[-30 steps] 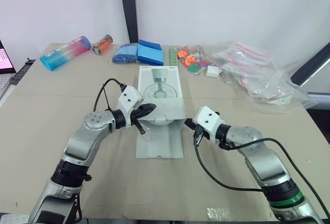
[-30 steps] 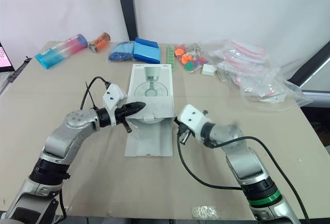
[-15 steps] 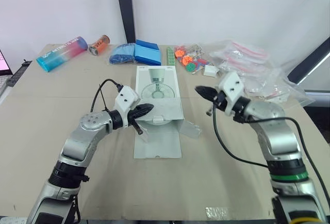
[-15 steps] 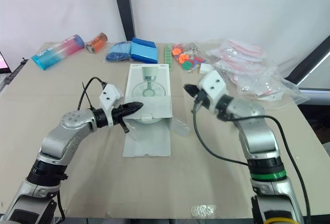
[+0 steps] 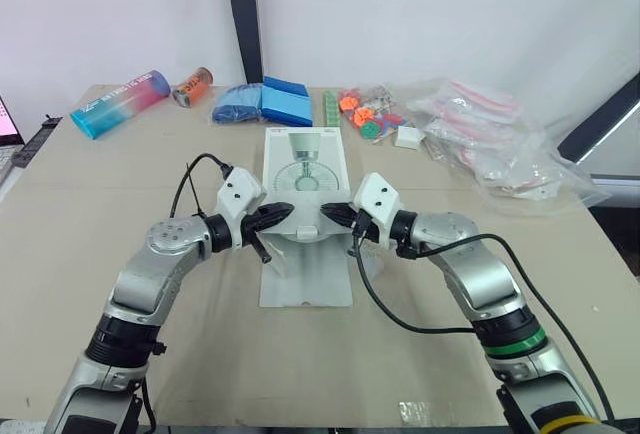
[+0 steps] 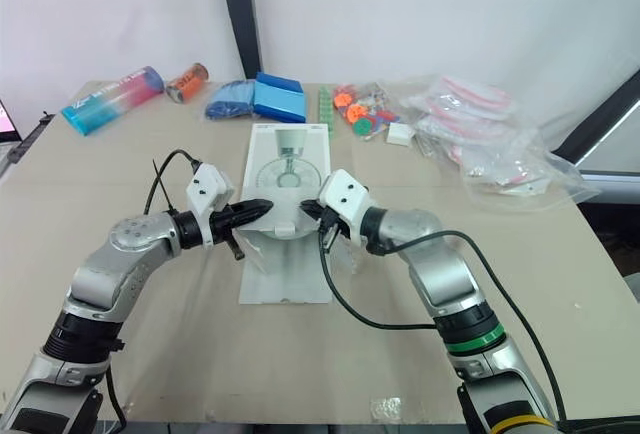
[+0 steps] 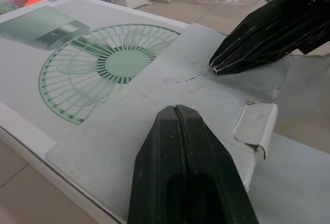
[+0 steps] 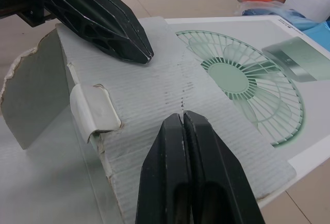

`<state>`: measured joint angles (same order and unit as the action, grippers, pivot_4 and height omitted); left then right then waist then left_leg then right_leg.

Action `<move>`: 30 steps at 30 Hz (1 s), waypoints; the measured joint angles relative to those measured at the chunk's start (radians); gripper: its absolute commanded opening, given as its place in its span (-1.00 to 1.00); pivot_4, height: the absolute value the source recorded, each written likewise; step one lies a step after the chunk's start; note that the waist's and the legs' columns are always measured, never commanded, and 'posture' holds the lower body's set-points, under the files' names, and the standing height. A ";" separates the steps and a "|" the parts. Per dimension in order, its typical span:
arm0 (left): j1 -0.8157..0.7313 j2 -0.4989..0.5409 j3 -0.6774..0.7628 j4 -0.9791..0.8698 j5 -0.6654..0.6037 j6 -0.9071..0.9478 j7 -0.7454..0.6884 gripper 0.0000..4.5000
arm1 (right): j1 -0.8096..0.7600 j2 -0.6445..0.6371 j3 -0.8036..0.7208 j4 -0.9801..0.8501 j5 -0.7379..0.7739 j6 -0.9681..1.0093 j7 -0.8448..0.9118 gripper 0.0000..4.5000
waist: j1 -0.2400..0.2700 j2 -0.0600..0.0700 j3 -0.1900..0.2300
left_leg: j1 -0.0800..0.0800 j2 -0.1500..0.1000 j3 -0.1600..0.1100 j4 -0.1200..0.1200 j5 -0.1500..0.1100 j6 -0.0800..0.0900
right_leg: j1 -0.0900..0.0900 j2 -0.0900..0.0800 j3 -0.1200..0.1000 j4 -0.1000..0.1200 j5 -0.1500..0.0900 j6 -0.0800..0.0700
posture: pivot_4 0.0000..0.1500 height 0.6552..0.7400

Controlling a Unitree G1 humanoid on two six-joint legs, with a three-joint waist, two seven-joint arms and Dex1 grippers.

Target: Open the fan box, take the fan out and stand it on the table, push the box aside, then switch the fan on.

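Right end effector (image 5: 326,215): fingers pressed together, holding nothing. Half a second ago it hung raised to the right of the box. Now it is down at the box's near end, close to where it was a second ago but further in over the box.
Left end effector (image 5: 282,213): fingers together too, empty. It sits where it was in both earlier frames, its tip facing the right one's tip across a small gap.
Fan box (image 5: 305,166): flat in the middle of the tabletop (image 5: 120,189), printed fan upward, unmoved since a second ago.
Corrugated flap (image 7: 118,121): covers the box's near end. Both tips are at its surface, though whether they touch it or sit just above cannot be told.
Outer lid (image 5: 306,279): folded out flat on the tabletop toward the robot.
Tuck tab (image 7: 256,125): curled white tab at the flap's near edge.
Box contents: hidden under the flap.
Clear bags (image 5: 505,144): heaped at the far right, with red-and-white items inside too small to name.
Small bag (image 5: 368,114): orange and green pieces inside, just beyond the box.
Far edge: pink-and-blue tube (image 5: 125,102) and orange can (image 5: 198,86) lying down, blue packs (image 5: 265,102), green strip (image 5: 335,107), small white block (image 5: 411,137).
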<state>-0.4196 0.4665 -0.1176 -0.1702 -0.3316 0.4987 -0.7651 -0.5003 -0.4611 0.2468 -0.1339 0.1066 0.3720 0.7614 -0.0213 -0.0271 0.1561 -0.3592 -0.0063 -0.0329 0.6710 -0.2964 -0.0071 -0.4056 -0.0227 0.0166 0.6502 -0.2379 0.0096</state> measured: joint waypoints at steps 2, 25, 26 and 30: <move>0.005 0.011 0.000 -0.006 -0.007 -0.010 -0.021 -1.00 | -0.003 0.001 0.000 0.003 -0.002 -0.001 0.000 -0.97 | 0.000 0.000 0.000 | 0.000 0.000 0.000 0.000 0.000 0.000 | 0.000 0.000 0.000 0.000 0.000 0.000 | 1.00 1.00; 0.055 0.295 -0.110 -0.139 0.001 0.050 -0.251 -1.00 | -0.003 0.018 0.005 0.018 -0.021 -0.034 -0.001 -0.97 | -0.001 0.000 0.000 | 0.000 0.001 0.000 0.000 0.000 0.000 | 0.000 0.002 0.000 0.000 0.000 0.000 | 1.00 1.00; 0.055 0.312 -0.106 -0.129 0.000 0.051 -0.265 -1.00 | -0.003 0.018 0.005 0.018 -0.021 -0.035 -0.001 -0.97 | -0.002 0.000 0.000 | 0.000 0.001 0.000 0.000 0.000 0.000 | 0.000 0.002 0.000 0.000 0.000 0.000 | 1.00 1.00; 0.047 0.374 -0.060 -0.083 -0.003 0.068 -0.303 -1.00 | 0.001 0.018 0.005 0.018 -0.021 -0.042 -0.001 -0.97 | -0.001 0.001 0.000 | 0.000 0.001 0.000 0.000 0.000 0.000 | 0.000 0.001 0.000 0.000 0.000 0.000 | 1.00 1.00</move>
<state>-0.3722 0.8407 -0.1777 -0.2531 -0.3346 0.5666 -1.0680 -0.4994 -0.4429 0.2516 -0.1155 0.0852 0.3295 0.7609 -0.0228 -0.0265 0.1566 -0.3592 -0.0057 -0.0327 0.6707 -0.2965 -0.0068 -0.4059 -0.0213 0.0167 0.6500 -0.2383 0.0096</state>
